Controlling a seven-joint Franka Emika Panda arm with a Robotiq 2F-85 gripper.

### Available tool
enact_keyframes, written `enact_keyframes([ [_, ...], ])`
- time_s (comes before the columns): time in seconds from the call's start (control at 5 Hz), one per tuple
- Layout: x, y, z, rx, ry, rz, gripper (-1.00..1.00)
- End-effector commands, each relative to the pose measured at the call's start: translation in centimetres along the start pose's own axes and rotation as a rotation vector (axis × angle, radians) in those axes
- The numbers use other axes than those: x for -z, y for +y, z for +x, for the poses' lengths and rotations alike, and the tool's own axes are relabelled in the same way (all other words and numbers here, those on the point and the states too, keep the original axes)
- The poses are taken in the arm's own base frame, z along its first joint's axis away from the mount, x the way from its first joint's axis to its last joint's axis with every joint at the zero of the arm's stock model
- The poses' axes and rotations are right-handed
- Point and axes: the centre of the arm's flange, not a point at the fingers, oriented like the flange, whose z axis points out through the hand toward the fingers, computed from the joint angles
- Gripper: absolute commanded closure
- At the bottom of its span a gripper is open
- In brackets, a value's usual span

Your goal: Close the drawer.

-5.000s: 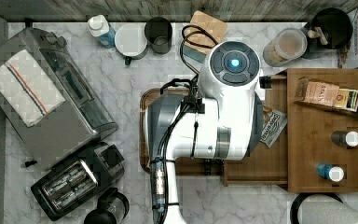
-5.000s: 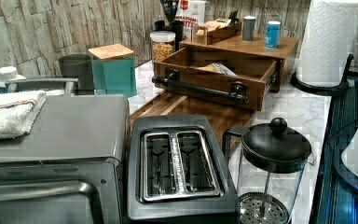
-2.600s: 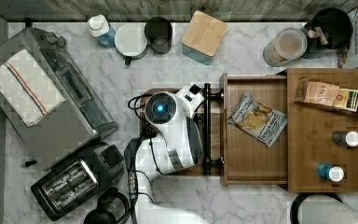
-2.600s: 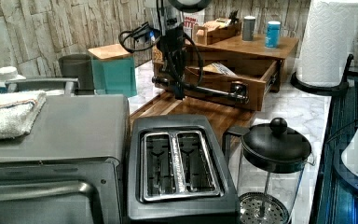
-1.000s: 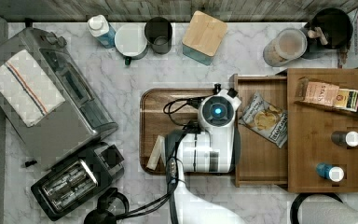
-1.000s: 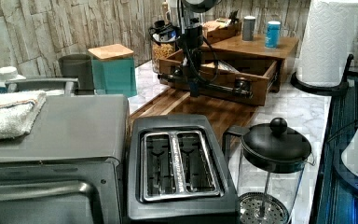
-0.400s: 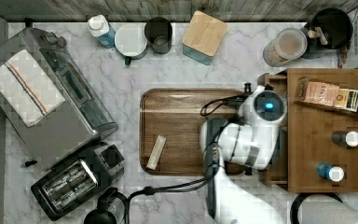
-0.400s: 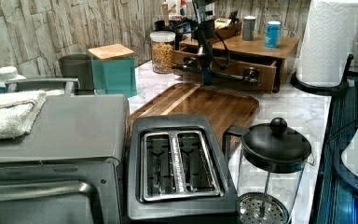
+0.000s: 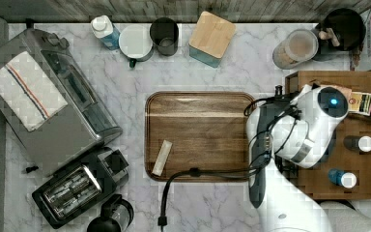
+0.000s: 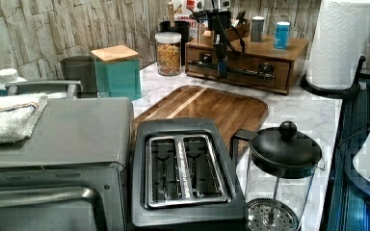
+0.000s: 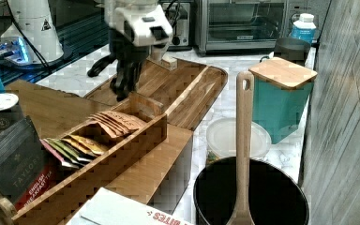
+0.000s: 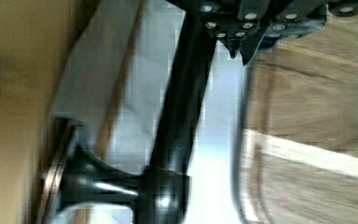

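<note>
The light-brown drawer (image 10: 244, 63) sits pushed in, its front flush with the wooden cabinet (image 10: 265, 48) in the left view. Its long black bar handle (image 10: 243, 71) runs across the front panel. My gripper (image 10: 220, 68) hangs right at that handle, near the left view's left end of the bar. In the wrist view the handle (image 12: 179, 112) passes close under the gripper, with the drawer front (image 12: 14, 102) beside it. From the top view my white arm (image 9: 314, 123) covers the drawer front at the cabinet's (image 9: 367, 188) edge. The right view has the gripper (image 11: 122, 91) reaching down past the cabinet's edge.
A dark wooden tray (image 9: 198, 121) holding a small pale packet (image 9: 162, 157) lies just in front of the cabinet. A toaster (image 9: 77, 186), toaster oven (image 9: 43, 106), French press (image 10: 282, 159), teal canister (image 10: 118, 72) and paper towel roll (image 10: 339, 43) stand around. Bottles and a tea box sit on the cabinet.
The drawer, pulled out over the tray with a snack bag inside, has slid into the cabinet. My arm moved with it toward the top view's right.
</note>
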Motion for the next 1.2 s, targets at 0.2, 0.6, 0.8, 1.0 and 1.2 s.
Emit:
enact_keyframes([
  [0.2, 10.14, 13.87, -7.77, -0.231, 0.209, -0.275, 1.00],
  [0.6, 10.13, 13.87, -7.77, -0.231, 0.209, -0.275, 1.00],
  [0.8, 10.14, 13.86, -7.76, -0.231, 0.209, -0.275, 1.00],
  [1.0, 10.14, 13.87, -7.78, -0.232, 0.209, -0.275, 1.00],
  [1.2, 10.14, 13.87, -7.77, -0.231, 0.209, -0.275, 1.00],
])
